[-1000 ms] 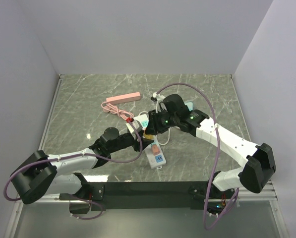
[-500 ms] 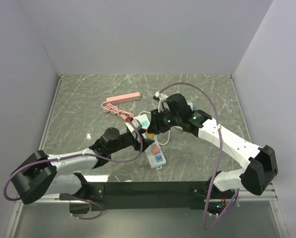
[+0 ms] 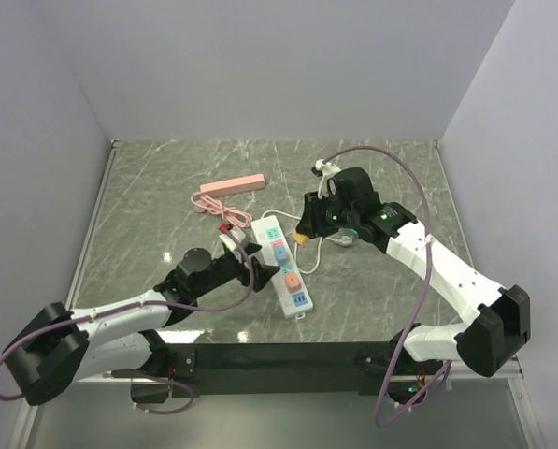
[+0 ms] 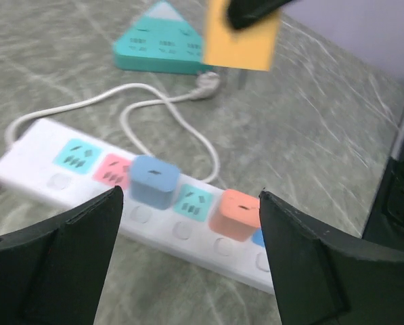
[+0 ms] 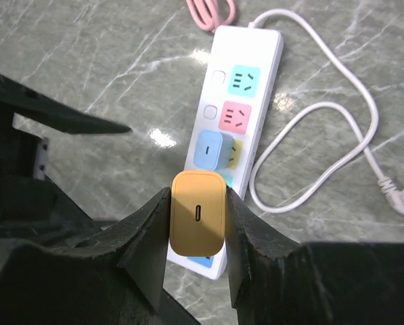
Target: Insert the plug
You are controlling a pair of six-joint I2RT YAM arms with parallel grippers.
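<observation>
The grey-green marbled table (image 3: 166,178) carries everything, and both arms reach in from its near edge: the left arm (image 3: 129,313) lies low and points toward the middle, while the right arm (image 3: 428,262) arches over from the other side. A white power strip (image 3: 271,224) lies mid-table, running from far to near, and its white cord (image 5: 364,135) loops off to the right. A pink strip (image 3: 232,185) with a coiled pink cable sits farther back and to the left, apart from the white one. A teal triangular adapter (image 4: 161,47) rests beyond the cord loops. The left pincer (image 4: 188,264) stands wide apart and empty, low beside the strip's left edge, its fingers (image 4: 53,264) framing the sockets in its wrist view. The right pincer (image 5: 197,230) is clamped on the orange plug (image 5: 198,210), gripping it by its two sides with its port face toward the wrist camera. The plug is up in the air, in no socket. From above it hangs just right of the strip's far half, and the wrist view looks past it to the strip below. Two plugs are seated in the strip: a blue one (image 4: 154,181) and, two sockets nearer, a salmon one (image 4: 237,213).
</observation>
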